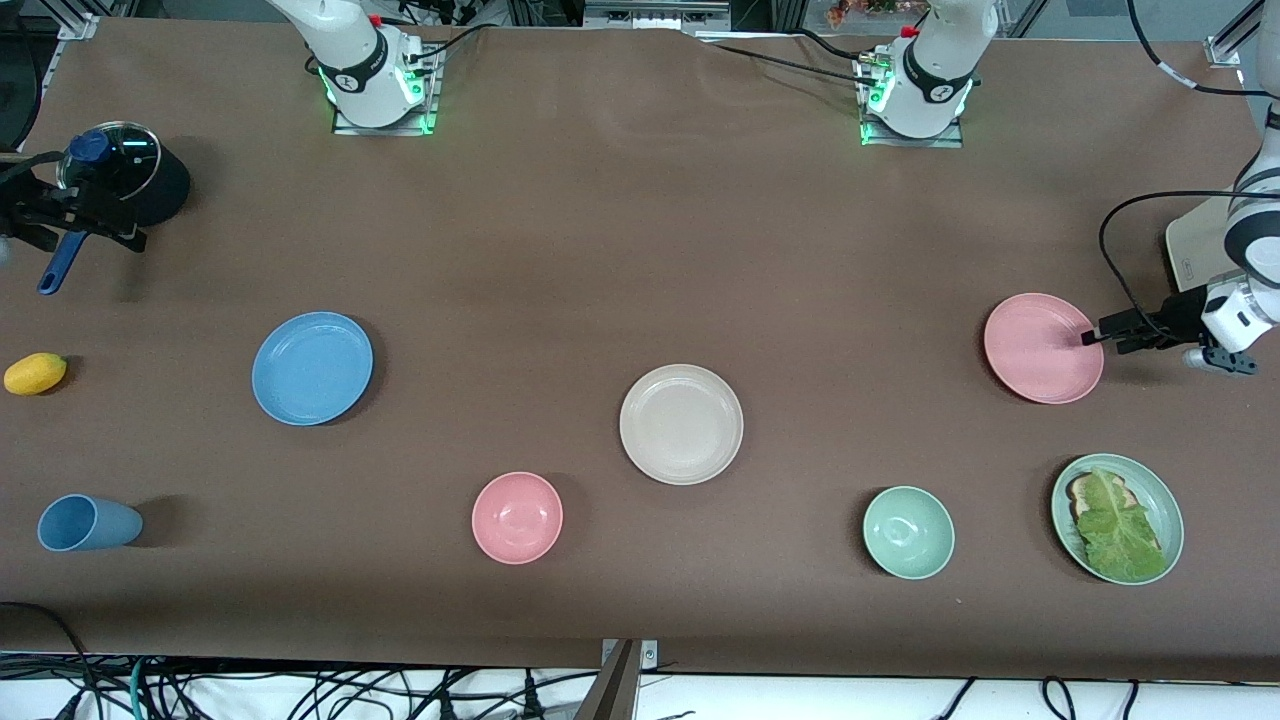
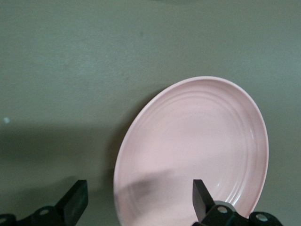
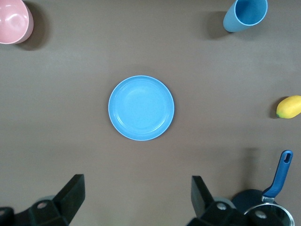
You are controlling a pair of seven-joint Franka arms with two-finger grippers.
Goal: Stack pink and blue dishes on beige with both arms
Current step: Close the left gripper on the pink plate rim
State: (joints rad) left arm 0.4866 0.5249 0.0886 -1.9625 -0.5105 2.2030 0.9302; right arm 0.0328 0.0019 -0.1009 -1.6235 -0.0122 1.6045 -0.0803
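The left arm reaches in from the left arm's end of the surface, its forearm low and nearly level, and the left pincer (image 1: 1090,338) sits at the rim of the pink plate (image 1: 1043,348) on the side toward that end; in the left wrist view its two fingers (image 2: 75,200) are spread wide, one to each side of the plate's rim, pinching nothing. The right pincer (image 1: 75,215) hangs over the lidded black pot (image 1: 135,180) near the corner at the right arm's end, by the edge where the bases stand; the right wrist view shows its fingers (image 3: 73,193) spread apart and empty, looking down on the blue plate (image 3: 141,108). The blue plate (image 1: 312,367) lies flat toward the right arm's end, with bare brown surface all round it. The beige plate (image 1: 681,423) lies near the middle of the surface, well apart from both coloured plates, with wide open stretches between it and each. Nearer the front camera, along that edge, stand a blue cup (image 1: 88,523), a pink bowl (image 1: 517,517), a green bowl (image 1: 908,532) and a green plate (image 1: 1165,500) carrying toast and a lettuce leaf. A lemon (image 1: 35,373) rests at the edge at the right arm's end, and a pale board (image 1: 1195,245) lies at the left arm's end.
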